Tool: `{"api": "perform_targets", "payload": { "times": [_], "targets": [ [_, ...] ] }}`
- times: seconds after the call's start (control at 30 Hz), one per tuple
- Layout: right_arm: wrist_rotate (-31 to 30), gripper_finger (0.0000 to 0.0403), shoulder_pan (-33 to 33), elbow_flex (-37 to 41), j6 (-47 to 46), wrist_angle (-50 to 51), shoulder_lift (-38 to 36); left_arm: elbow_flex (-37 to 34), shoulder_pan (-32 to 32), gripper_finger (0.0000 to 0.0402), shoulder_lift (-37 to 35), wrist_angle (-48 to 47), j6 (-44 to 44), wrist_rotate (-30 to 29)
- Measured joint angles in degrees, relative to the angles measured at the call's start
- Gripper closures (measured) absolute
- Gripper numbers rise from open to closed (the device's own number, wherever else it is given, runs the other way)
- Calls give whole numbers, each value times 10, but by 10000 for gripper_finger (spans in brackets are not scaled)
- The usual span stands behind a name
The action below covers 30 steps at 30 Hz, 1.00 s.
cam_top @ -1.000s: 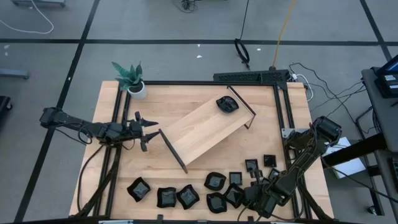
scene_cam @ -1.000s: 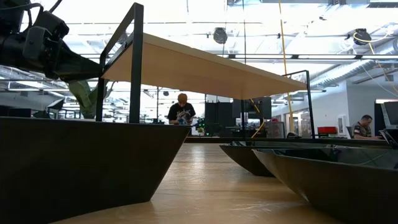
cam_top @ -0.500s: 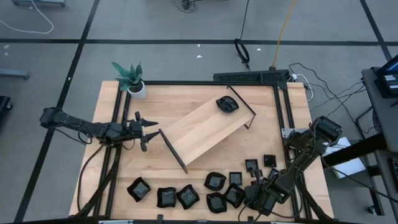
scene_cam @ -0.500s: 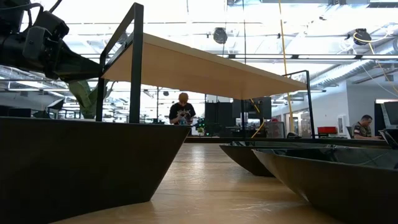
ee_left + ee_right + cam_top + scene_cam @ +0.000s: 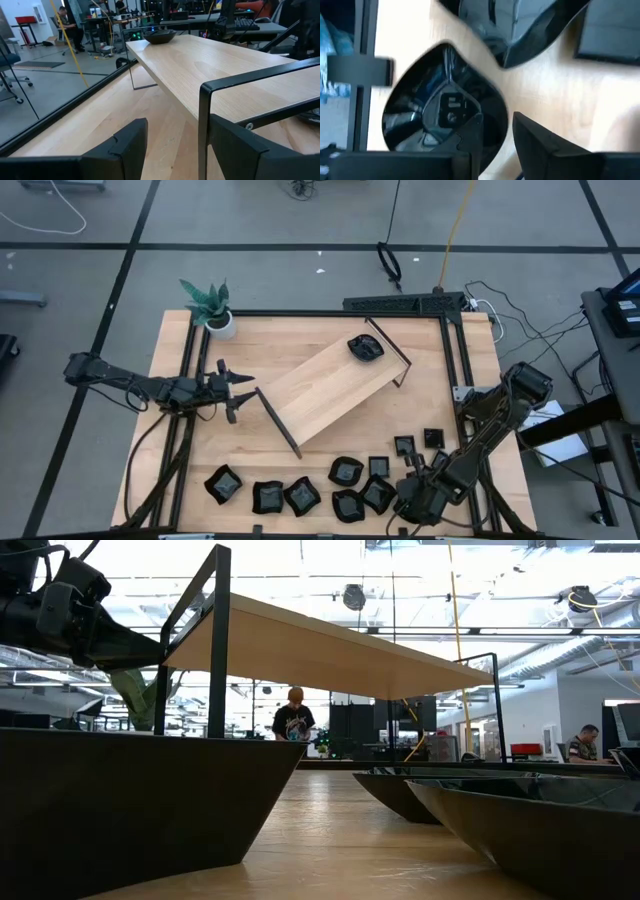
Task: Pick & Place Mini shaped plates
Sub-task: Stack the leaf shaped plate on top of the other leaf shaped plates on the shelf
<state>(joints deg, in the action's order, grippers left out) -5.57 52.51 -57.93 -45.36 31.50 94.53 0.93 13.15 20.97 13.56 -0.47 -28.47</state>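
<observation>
The right gripper [image 5: 411, 502] sits low at the near right edge of the table, its fingers [image 5: 470, 131] narrowly parted with one inside a glossy black rounded plate [image 5: 445, 112] and the other just outside its rim; whether the rim is actually pinched I cannot tell. The left gripper [image 5: 237, 392] waits with fingers spread wide just beside the near end rail of the pale wooden tray [image 5: 325, 392], holding nothing. One mini plate [image 5: 366, 348] rests on the tray's far end. On the table along the near edge I count about ten more: three to the left [image 5: 223, 483], four bunched in the middle [image 5: 346, 472], and three small square ones [image 5: 404, 446] nearer the right arm. The plate under the right gripper is mostly covered by the arm from above. In the low view two dishes [image 5: 130, 800] fill the foreground, hiding most of the rest
</observation>
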Motion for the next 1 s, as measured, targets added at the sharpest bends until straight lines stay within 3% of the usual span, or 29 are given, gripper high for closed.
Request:
{"api": "perform_targets", "payload": {
  "times": [1.0],
  "targets": [
    [-4,310,1,0,-17,0,-9,0,0,192,0,0,0,0]
  ]
}}
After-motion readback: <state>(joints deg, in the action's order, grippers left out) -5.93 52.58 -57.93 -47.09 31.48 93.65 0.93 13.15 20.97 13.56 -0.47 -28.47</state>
